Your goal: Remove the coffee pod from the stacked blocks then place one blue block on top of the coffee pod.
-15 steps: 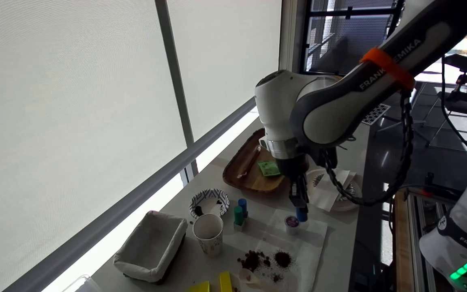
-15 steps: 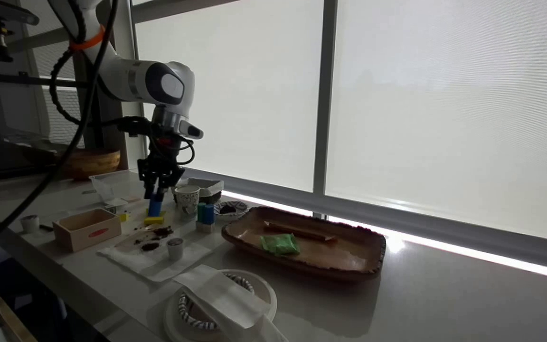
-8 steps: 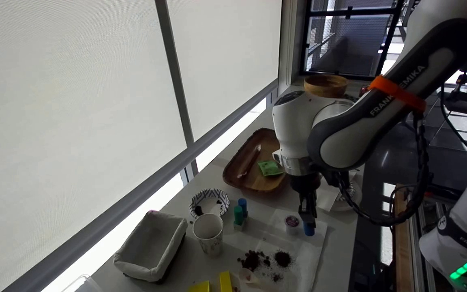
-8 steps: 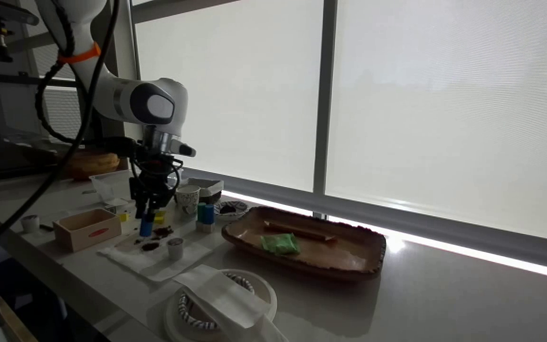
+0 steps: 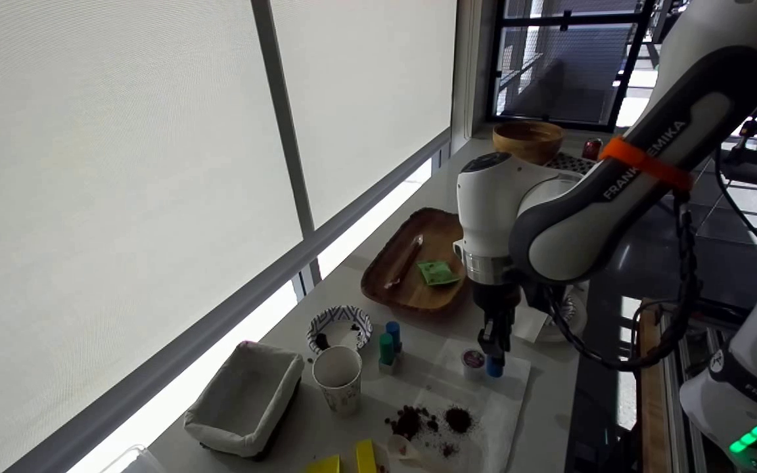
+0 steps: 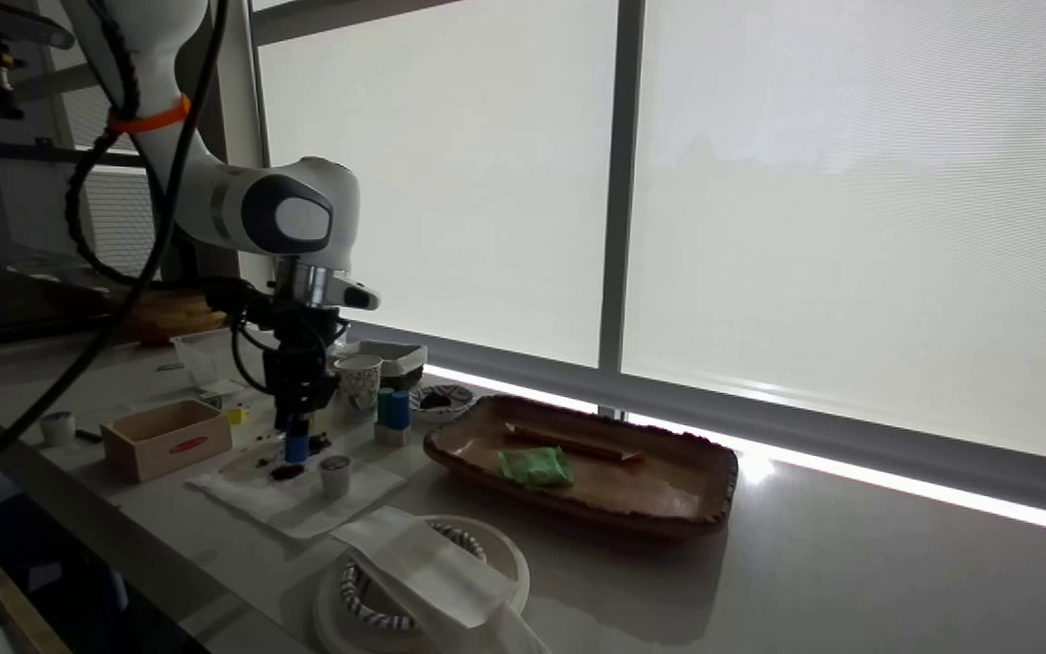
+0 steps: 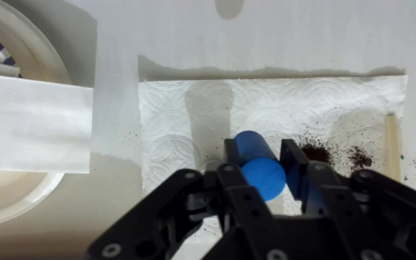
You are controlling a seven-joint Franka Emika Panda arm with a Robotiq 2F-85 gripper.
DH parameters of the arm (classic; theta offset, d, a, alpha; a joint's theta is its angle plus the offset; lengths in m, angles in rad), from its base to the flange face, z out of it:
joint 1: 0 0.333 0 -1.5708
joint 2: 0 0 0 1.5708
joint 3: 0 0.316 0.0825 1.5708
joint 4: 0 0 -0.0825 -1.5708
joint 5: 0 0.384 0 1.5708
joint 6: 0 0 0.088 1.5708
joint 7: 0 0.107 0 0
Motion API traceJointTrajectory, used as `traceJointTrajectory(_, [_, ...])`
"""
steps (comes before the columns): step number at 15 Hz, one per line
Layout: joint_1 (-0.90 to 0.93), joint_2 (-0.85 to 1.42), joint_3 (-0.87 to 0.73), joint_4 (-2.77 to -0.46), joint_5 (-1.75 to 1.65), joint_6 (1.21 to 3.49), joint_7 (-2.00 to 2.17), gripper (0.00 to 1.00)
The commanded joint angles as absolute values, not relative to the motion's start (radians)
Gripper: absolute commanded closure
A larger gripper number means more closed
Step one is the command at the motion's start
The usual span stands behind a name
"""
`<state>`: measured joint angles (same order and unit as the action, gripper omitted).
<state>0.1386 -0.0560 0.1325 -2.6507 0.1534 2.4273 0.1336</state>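
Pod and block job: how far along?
Done, apparently: the coffee pod stands on the paper towel, apart from the green block. In hand: the pincer grips a blue block. Remaining: setting that on the pod, whose top is bare.

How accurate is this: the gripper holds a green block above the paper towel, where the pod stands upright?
The block is blue, not green, as the wrist view shows: the gripper holds it above the paper towel, where the pod stands upright.
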Motion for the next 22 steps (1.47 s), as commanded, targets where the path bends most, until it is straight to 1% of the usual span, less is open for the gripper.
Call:
traceJointTrajectory(1, [0.128, -0.081, 0.132, -2.679, 0.133, 2.475, 0.204, 0.92])
traceJointTrajectory(22, [0.105, -0.014, 0.119, -2.633, 0.097, 2.526, 0.270, 0.92])
